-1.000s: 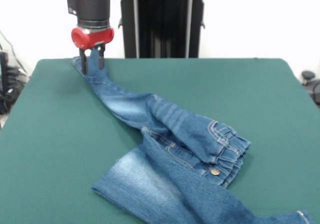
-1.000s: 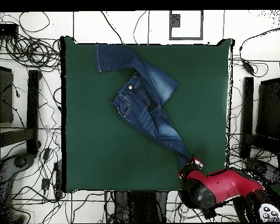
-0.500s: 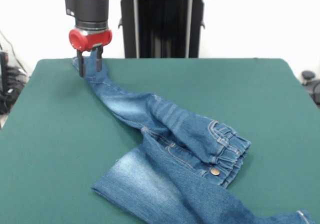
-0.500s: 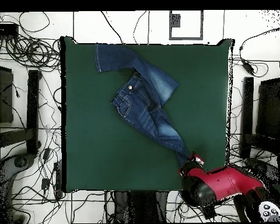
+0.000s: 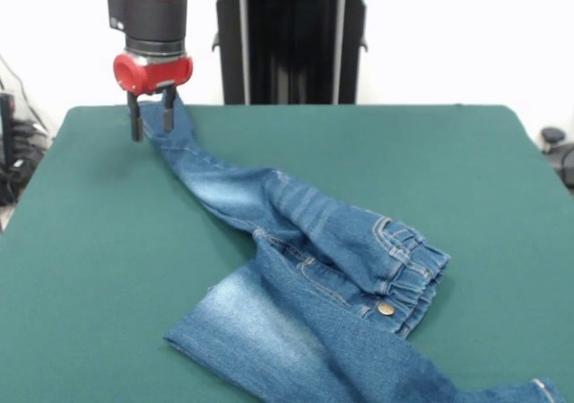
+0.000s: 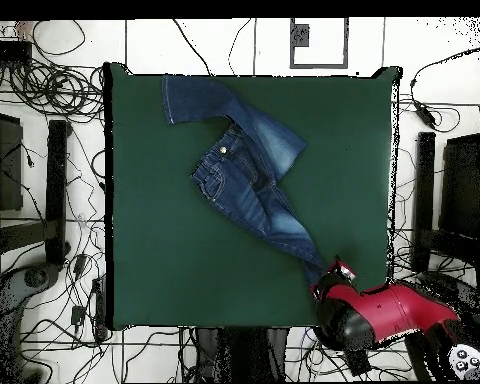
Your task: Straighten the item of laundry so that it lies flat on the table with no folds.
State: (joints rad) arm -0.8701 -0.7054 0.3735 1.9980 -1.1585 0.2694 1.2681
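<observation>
Presently, working from the near edge of the front view outward: the jeans [image 5: 323, 286] lie diagonally across the green bench [image 5: 466, 179]. One leg is doubled under and across at about 6 o'clock, its faded hem end pointing toward 8 o'clock and its far cuff running off the frame at 5 o'clock. The gathered waistband with the metal button [image 5: 386, 309] sits just right of centre, bunched rather than flat. From there the other leg runs up toward 11 o'clock, narrowing into a twisted rope of denim.

At the far end of that leg, near the bench's 11 o'clock corner, I see the pincer [image 5: 151, 120] with its two dark fingers spread and the cuff standing up between them. I cannot confirm that the pads press the cloth; the gap reads as open around it, not pinching. The overhead view places the pincer [image 6: 334, 275] at the leg's tip, close to the bench edge.

My judgement: the step in hand is positioning the open pincer at this leg's cuff. The next move calls for lining the pincer up on this cuff, leaving for later the crossed-over leg and the bunched waistband, which are the remaining folds.
</observation>
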